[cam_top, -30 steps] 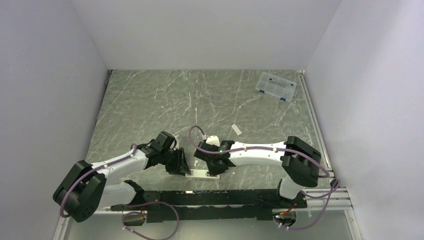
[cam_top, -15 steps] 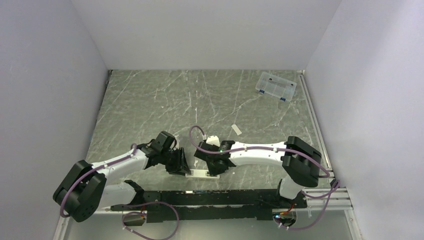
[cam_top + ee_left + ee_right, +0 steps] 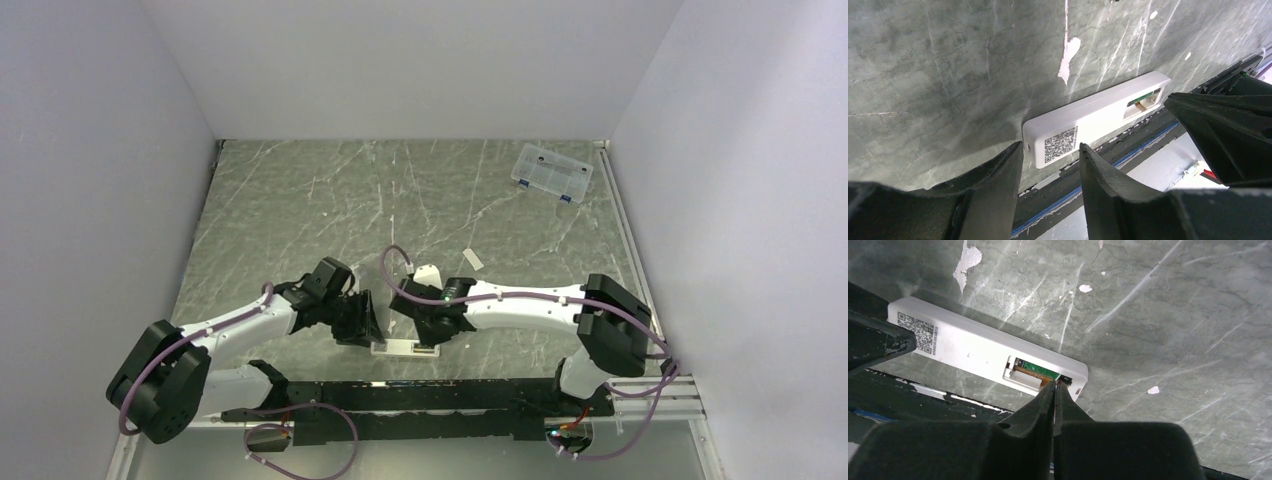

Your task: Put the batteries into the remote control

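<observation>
While left tool (image 3: 1050,148) gapes and right tool (image 3: 1054,386) is closed, white walls (image 3: 420,70) enclose the marbled tabletop (image 3: 300,200).

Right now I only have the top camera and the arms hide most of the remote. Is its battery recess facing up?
Observer: Yes. The right wrist view shows the remote control back up, its recess open, green and orange-brown showing inside.
Operator: Anything gripping it?
Observer: The right fingers are shut, tips at the recess edge.
Operator: And the other side?
Observer: The left fingers stand apart, flanking the end with the QR code; contact I cannot tell.
</observation>
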### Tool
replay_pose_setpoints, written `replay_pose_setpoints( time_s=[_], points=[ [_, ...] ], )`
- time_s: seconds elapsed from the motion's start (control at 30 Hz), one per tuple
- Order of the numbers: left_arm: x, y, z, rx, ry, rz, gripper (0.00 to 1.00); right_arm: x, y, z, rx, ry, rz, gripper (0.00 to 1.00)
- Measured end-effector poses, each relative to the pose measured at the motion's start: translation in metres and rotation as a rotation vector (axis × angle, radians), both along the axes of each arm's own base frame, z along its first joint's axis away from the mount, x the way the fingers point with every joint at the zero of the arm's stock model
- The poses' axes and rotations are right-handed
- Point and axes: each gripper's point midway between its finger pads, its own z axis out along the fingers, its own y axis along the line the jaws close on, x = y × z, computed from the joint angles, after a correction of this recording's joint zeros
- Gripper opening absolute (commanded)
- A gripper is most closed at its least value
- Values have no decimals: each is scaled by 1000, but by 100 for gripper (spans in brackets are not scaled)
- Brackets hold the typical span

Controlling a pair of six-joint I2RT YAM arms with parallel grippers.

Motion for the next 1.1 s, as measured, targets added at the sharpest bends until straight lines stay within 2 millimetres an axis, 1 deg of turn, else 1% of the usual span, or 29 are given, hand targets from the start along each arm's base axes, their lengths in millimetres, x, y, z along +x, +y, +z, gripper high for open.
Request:
replay_pose_setpoints(
  time_s=[0.17, 0.37, 0.53, 0.7, 0.93, 1.1],
  points=[
    [3, 0, 7, 8, -9, 2, 55, 9, -3, 8, 16, -25, -2, 8],
    [-2, 1, 16, -9, -2, 8, 56, 24, -7, 11, 29, -50, 3, 9],
    [-8, 0, 25, -34, 15, 20, 60, 32, -12, 4, 40, -50, 17, 9],
    [-16, -9, 38, -112, 56, 26, 65, 38, -18, -9, 55, -40, 24, 9],
    [-31, -16, 35, -180, 152, 42, 68, 37, -20, -22, 90, -22, 40, 9],
    [-36, -21, 32, -204, 196, 47, 69, 33, -21, -26, 110, -18, 54, 9]
  ],
)
